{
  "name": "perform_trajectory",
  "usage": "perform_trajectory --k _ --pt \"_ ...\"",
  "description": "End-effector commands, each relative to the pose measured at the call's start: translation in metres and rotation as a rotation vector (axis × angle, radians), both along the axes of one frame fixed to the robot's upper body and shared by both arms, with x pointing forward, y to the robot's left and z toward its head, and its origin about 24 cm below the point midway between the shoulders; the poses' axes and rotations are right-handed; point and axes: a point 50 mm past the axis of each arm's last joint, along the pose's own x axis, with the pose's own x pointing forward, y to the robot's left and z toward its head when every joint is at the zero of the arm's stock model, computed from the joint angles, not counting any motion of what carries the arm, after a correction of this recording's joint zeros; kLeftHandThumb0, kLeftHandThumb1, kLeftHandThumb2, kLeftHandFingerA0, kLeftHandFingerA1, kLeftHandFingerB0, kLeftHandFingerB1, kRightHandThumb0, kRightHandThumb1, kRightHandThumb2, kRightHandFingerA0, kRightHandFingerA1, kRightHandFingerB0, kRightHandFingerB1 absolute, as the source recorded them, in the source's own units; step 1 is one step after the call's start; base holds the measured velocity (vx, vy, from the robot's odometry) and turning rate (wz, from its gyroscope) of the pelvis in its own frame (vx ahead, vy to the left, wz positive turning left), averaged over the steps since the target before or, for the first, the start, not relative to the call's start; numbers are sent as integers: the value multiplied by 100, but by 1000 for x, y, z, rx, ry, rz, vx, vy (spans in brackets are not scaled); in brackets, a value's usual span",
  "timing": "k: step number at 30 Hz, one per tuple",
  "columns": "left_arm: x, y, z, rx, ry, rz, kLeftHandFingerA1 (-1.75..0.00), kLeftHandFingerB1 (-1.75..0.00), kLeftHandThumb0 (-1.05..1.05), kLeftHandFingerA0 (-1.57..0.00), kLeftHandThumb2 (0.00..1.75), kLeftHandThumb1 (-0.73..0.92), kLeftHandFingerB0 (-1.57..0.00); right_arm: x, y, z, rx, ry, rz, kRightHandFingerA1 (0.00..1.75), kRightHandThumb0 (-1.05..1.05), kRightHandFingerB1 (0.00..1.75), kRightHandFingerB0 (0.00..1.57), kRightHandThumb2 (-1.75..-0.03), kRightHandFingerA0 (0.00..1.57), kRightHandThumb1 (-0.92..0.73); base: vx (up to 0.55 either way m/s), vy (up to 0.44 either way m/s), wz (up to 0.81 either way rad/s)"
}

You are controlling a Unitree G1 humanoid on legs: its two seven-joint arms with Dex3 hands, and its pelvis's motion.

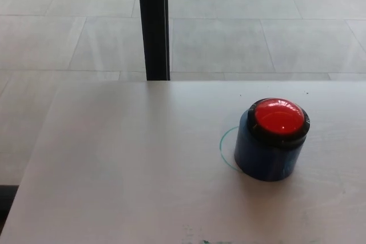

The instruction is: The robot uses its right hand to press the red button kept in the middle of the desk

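The red button [279, 116] sits on the pale desk [126, 164], toward the right side of the head view and a bit closer to the near edge than the far one. It is a round, shiny dome, smooth like a candy, and a small spot of light glints on it. A black ring goes around the dome. Under that is a dark blue base [264, 157], shaped like a short can standing upright. A thin green line [223, 148] curves on the desk just beside the base on its left, like part of a drawn circle.

No robot hand shows at all. So I cannot say if the fingers are wide, narrow or holding anything, and I cannot place the button by the fingers, since there are none to see.

I think the job is only at its start. Nothing is touching the button, so it looks not pressed yet. The next move needs the right hand to come in from the right side, go over the dome, and push straight down on its top. The dome is rounded and slick, so a push off to the side might slip.

The desk top is flat, smooth and light grey. Behind it stands a black post [153, 24]. Past that lies a floor of big grey tiles [257, 27].
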Motion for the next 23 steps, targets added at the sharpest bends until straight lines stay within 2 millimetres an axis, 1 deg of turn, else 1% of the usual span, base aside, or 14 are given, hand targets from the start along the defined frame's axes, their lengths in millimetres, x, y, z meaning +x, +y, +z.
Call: perform_trajectory --k 1,2,3,10,11,12,13,14,15,17,18,20,21,23 --pt "0 4 5 11 -24 12 -94 -76 -59 -36 115 92 -18 -25 11 -39 149 -63 -181 94 -82 74 28 -102 83 -58 0 0 0" --pt "0 4 5 10 -27 15 -94 -76 -59 -36 115 92 -18 -26 12 -41 157 -63 -186 94 -82 74 28 -102 83 -58 0 0 0" --pt "1 4 5 14 -30 14 -93 -75 -59 -36 116 92 -17 -28 11 -45 189 -70 -212 95 -82 85 18 -63 74 -82 0 0 0" --pt "-1 4 5 5 -33 15 -115 -87 -58 -19 111 92 -7 -35 16 -61 294 -74 -218 90 -87 85 0 -66 44 -83 0 0 0" --pt "-1 4 4 8 -21 22 -116 -90 -58 -22 111 92 -11 -32 21 -67 314 -33 -180 80 -86 59 0 -111 45 -63 0 0 0" --pt "-1 3 4 9 -17 10 -90 -73 -58 -35 121 92 -16 -29 22 -69 325 3 -169 85 -91 62 0 -113 49 -63 0 0 0" --pt "-1 3 4 12 -14 12 -116 -90 -58 -22 111 92 -13 -27 25 -72 317 37 -142 91 -93 77 0 -66 37 -88 0 0 0" --pt "-1 3 3 9 -15 15 -116 -91 -58 -22 111 92 -14 -26 27 -75 322 52 -133 82 -94 67 7 -107 43 -64 0 0 0" --pt "-2 3 3 5 -16 13 -92 -77 -58 -36 118 92 -21 -24 33 -80 332 72 -111 79 -92 71 10 -104 38 -63 0 0 0" --pt "2 3 5 12 -18 19 -119 -90 -58 -26 111 92 -13 -20 36 -81 329 74 -90 93 -92 93 1 -67 37 -88 0 0 0" --pt "2 3 5 17 -13 17 -121 -89 -58 -28 111 92 -13 -19 39 -82 332 70 -89 81 -95 73 12 -107 43 -63 0 0 0" --pt "1 4 5 23 5 1 -92 -76 -57 -40 120 92 -21 -17 42 -83 350 59 -92 87 -92 69 10 -106 54 -64 0 0 0" --pt "0 4 5 22 -5 10 -96 -81 -58 -43 115 92 -27 -16 43 -84 357 38 -88 92 -92 76 0 -65 43 -89 0 0 0" --pt "0 4 5 22 -5 10 -96 -81 -58 -43 115 92 -27 -16 43 -83 357 38 -88 92 -92 76 0 -65 43 -89 0 0 0"
